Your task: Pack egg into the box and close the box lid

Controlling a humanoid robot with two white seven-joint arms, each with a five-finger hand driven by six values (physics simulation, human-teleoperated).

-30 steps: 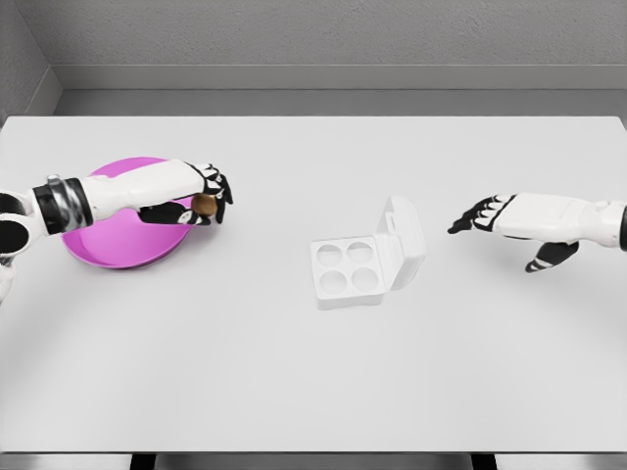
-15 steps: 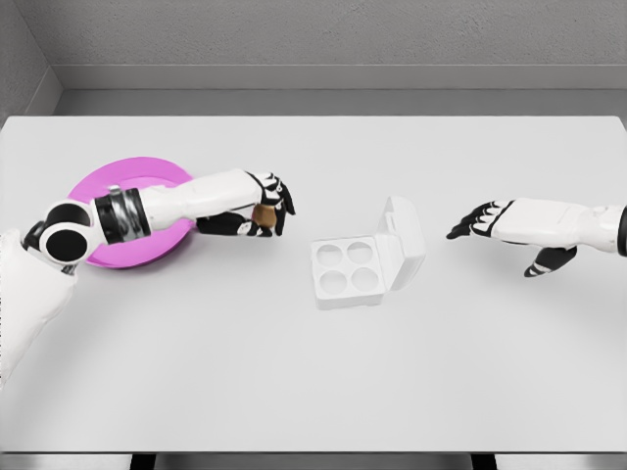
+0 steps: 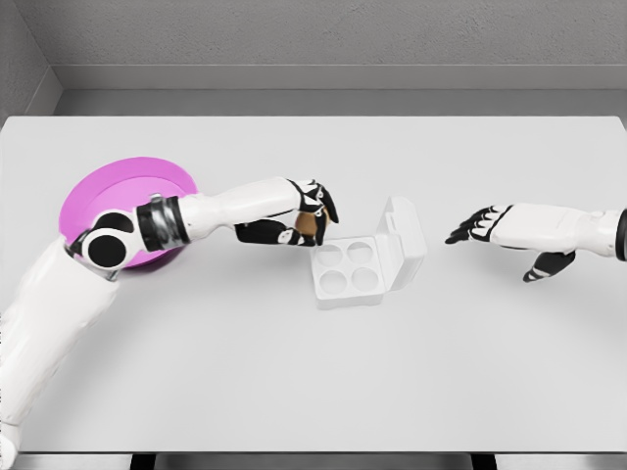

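Observation:
A brown egg (image 3: 308, 228) is gripped in my left hand (image 3: 306, 217), which hovers just left of the white egg box (image 3: 349, 268). The box lies open at the table's middle, its four round wells showing nothing inside, and its lid (image 3: 403, 238) is tilted up on the right side. My right hand (image 3: 478, 224) hangs to the right of the lid, apart from it, with its fingers relaxed and holding nothing.
A pink plate (image 3: 103, 197) sits at the left of the white table (image 3: 313, 372), partly covered by my left forearm. A grey wall runs along the table's far edge.
My left hand has carried the egg rightward from above the pink plate to the box's left edge. The right hand has hardly moved.

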